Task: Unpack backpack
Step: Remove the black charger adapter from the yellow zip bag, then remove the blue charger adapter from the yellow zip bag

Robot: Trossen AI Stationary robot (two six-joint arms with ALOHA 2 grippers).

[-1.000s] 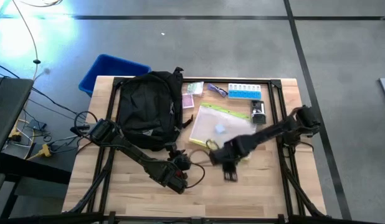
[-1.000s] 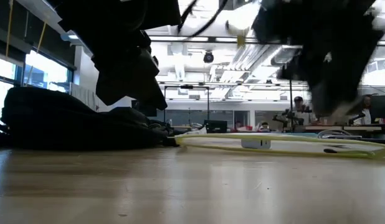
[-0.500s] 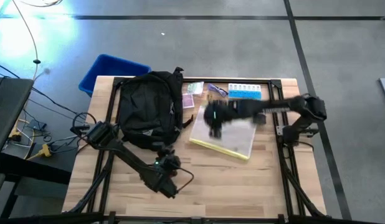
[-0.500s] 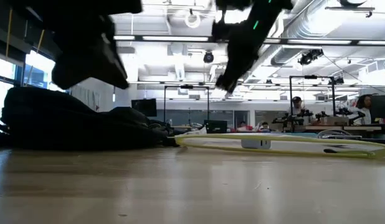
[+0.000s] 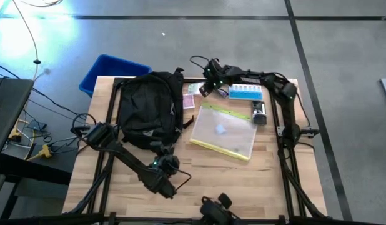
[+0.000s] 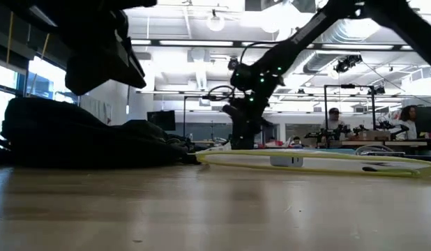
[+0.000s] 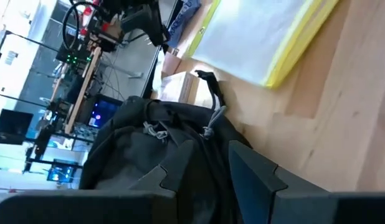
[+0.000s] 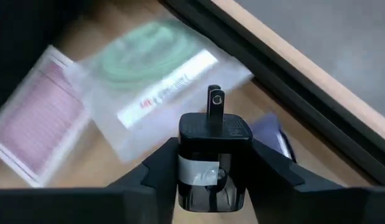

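Large black soft fabric backpack (image 5: 150, 107) at table's ten o'clock. Right gripper (image 8: 211, 155) at twelve o'clock, fingers clamping small black plug-in charger (image 8: 211, 158). Left gripper (image 5: 160, 182) at seven o'clock, fingers partly open. Risk: charger dropping onto clear bagged items (image 8: 155, 93) if released high.

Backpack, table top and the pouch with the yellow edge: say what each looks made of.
Backpack: black woven fabric, matte, judging by its slumped folds and soft straps.
Table top: pale wood, apparently laminated strips with visible grain, satin finish.
Pouch: clear flexible plastic, probably vinyl, with a yellow edge; it lies flat and shows something inside.
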